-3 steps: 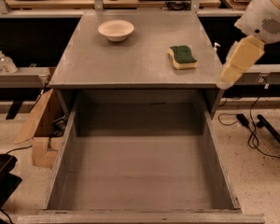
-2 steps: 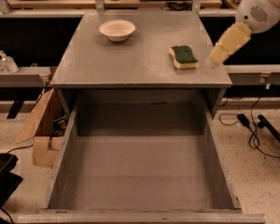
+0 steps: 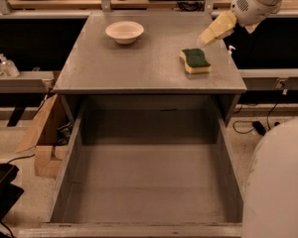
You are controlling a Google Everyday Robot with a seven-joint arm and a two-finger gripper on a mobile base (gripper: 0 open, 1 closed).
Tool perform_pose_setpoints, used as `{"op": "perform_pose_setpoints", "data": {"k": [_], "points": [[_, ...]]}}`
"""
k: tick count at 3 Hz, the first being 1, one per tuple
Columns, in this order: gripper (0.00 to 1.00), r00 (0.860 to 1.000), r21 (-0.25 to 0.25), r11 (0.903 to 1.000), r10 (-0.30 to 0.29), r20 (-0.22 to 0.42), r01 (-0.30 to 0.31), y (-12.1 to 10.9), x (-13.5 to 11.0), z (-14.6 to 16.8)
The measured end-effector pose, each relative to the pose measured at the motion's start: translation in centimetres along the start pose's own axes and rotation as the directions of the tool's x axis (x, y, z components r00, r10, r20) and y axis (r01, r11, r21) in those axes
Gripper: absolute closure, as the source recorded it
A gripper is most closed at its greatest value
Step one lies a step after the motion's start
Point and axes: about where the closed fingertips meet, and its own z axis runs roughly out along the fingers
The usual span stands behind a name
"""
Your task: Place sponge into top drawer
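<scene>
The pincer [image 3: 206,37] hangs just above and right of the sponge [image 3: 195,61], apart from it; whether it is apart or together I cannot tell. The sponge lies green side up near the table's [image 3: 139,63] right edge. Below, the top drawer [image 3: 149,182] stands open.
</scene>
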Motion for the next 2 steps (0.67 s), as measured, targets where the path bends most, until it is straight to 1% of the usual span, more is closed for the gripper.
{"op": "perform_pose_setpoints", "data": {"k": [1,2], "points": [[0.0,1.0,-0.003,1.0,0.002,0.006,-0.002,0.1,-0.1,0.0],[0.0,1.0,0.058,0.9983,0.012,-0.003,-0.012,-0.3,-2.0,1.8]]}}
